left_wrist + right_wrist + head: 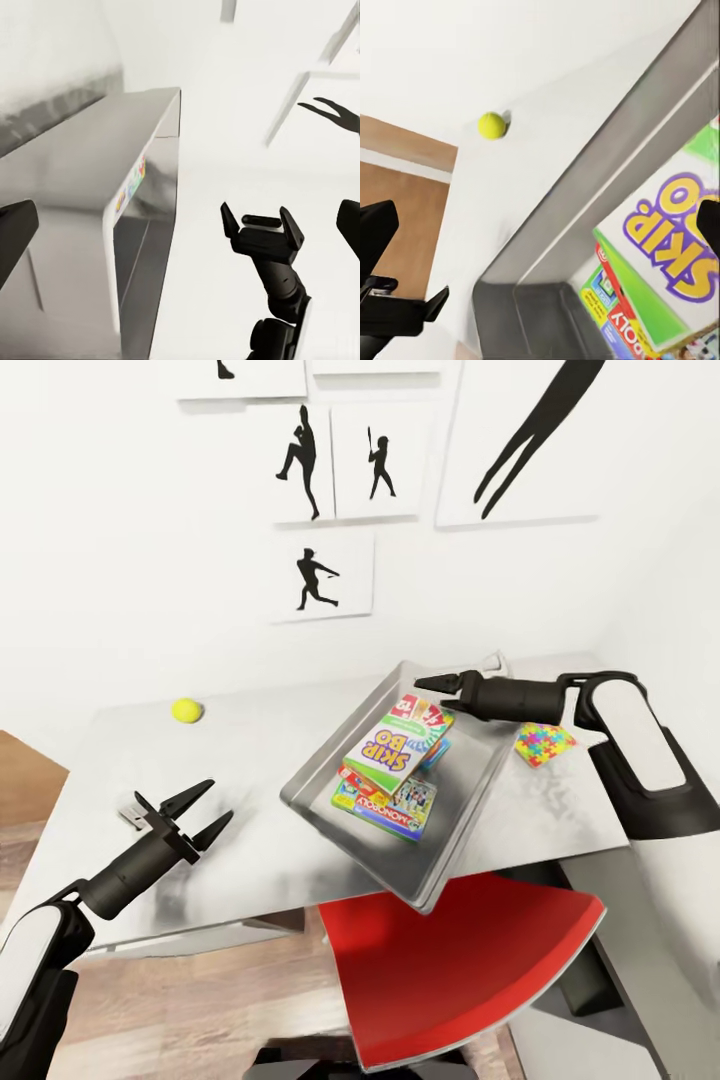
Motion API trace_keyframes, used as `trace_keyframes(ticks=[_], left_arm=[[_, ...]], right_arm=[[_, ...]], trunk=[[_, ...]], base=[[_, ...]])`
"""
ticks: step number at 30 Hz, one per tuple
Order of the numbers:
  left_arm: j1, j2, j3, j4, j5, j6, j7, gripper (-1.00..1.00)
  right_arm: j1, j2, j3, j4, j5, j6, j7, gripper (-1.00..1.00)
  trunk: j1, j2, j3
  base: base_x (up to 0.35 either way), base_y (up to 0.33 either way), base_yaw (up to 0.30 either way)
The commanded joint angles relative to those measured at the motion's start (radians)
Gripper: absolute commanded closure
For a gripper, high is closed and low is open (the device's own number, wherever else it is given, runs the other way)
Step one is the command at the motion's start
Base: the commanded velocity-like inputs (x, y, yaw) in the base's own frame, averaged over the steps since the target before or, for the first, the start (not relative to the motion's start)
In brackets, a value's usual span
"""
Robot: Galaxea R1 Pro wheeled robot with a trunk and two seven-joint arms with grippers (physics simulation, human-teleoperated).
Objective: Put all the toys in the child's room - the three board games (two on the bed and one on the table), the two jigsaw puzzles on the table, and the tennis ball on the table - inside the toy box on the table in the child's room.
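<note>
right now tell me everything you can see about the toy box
The toy box is a pale grey, lidless, shallow bin with sloping sides and a flat rim, looking like smooth metal. It sits askew on the table, one corner overhanging the front edge above the red chair. Inside lie stacked board games, Skip-Bo on top, Monopoly beneath. The right gripper hovers by its far rim.

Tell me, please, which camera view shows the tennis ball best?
The right wrist view: the tennis ball sits whole on the table, left of the toy box. The head view also shows it, small, beyond the box's rim.
</note>
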Motion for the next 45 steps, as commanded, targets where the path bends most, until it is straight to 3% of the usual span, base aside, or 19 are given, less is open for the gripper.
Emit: trace_keyframes(ticks=[1, 9, 18, 32, 45], left_arm=[[-0.001, 0.000, 0.000, 0.000, -0.004, 0.005, -0.005, -1.00], [-0.002, 0.000, -0.006, -0.003, -0.005, 0.005, -0.006, -1.00], [0.000, 0.001, -0.007, -0.024, -0.005, 0.005, -0.010, -1.00], [0.001, 0.001, -0.007, -0.031, -0.005, 0.005, -0.011, -1.00], [0.001, 0.001, -0.008, -0.032, -0.005, 0.005, -0.011, -1.00]], right_arm=[[0.001, -0.001, -0.002, -0.012, -0.011, 0.000, -0.037, -1.00], [0.007, 0.003, -0.042, -0.081, -0.012, 0.000, -0.149, -1.00], [0.006, 0.007, -0.075, -0.121, -0.010, 0.000, -0.181, -1.00], [-0.001, 0.010, -0.081, -0.132, -0.010, 0.000, -0.263, -1.00], [-0.005, 0.011, -0.081, -0.133, -0.009, 0.000, -0.282, -1.00]], trunk=[[0.000, -0.002, -0.001], [0.000, -0.002, -0.001], [0.000, -0.002, -0.001], [0.000, -0.002, 0.005], [0.000, -0.002, 0.012]], base=[[-0.203, 0.000, 0.000], [-0.120, 0.000, 0.000], [-0.025, 0.000, 0.004], [-0.004, 0.000, 0.172], [0.000, 0.023, 0.264]])
